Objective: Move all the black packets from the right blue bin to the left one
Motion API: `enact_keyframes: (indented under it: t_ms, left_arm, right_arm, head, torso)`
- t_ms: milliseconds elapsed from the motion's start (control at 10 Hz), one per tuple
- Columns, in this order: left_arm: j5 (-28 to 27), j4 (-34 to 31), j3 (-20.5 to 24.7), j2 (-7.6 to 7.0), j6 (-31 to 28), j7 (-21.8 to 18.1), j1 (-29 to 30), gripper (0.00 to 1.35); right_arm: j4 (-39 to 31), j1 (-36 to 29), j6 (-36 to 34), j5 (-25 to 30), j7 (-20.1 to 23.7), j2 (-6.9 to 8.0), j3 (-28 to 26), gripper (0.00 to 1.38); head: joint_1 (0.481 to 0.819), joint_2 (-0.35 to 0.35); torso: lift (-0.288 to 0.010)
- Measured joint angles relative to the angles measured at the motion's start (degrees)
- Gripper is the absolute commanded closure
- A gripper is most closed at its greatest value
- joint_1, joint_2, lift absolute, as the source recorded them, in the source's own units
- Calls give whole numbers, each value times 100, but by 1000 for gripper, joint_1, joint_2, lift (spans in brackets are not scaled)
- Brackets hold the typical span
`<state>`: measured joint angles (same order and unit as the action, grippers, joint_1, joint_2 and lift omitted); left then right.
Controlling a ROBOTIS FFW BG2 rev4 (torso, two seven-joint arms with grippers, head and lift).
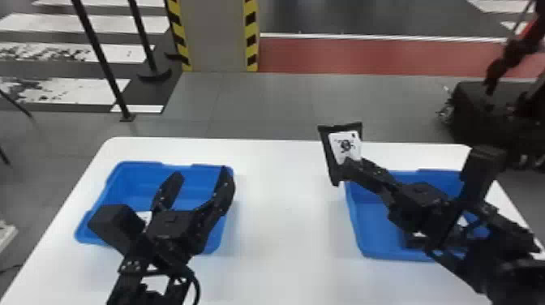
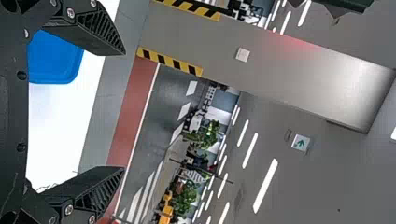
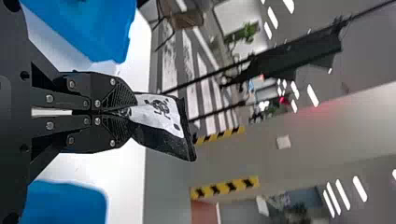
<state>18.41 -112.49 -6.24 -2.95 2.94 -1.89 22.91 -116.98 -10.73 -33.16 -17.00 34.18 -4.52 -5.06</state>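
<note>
Two blue bins are set apart on a white table, with a broad strip of tabletop left between their facing edges. The left bin is backed by a narrower white margin along the table's far edge. Inside it, a small white patch is partly hidden by the left gripper, and what it belongs to cannot be told.

The left gripper is held over that bin with its fingers spread wide and nothing gripped; one fingertip is placed by the far right corner of the rim. In the left wrist view, a rounded blue bin corner and white tabletop are seen past the fingers.

One black packet with a white label is pinched by the right gripper, whose fingers are closed narrowly on its end. It is held up, slightly tilted, by the far left corner of the right bin, partly past that bin's left edge and towards the strip between the bins. In the right wrist view, blue is seen to either side of the gripper, with white table between. Within the right bin, a dark item with white on it is partly covered by the right arm.
</note>
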Motion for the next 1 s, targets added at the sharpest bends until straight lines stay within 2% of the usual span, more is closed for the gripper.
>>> enact_keyframes:
  t_ms: [200,400,700,1000]
  left_arm:
    - [184,-256,42,-8,-284,-7,-21,157]
    - [377,-451,69,-7,-460,-54,-51,157]
    - [741,-741,22,4,-863,-120,-106,157]
    - [899,-752,-65,5,-1201,-217,-296,157]
  right_arm:
    - [1186,1001,341,-84,1106,-122,289,1115]
    - [1942,1574,342,-224,1725,-145,469,1115]
    - [2238,1934,89,-541,2128,-186,803,1115]
    - [2479,2127,4,-844,2227,-199,1271,1115]
  head:
    - [695,76]
    - [695,105]
    - [695,124]
    - [695,144]
  torso:
    - [-110]
    - [-110]
    - [-110]
    - [-110]
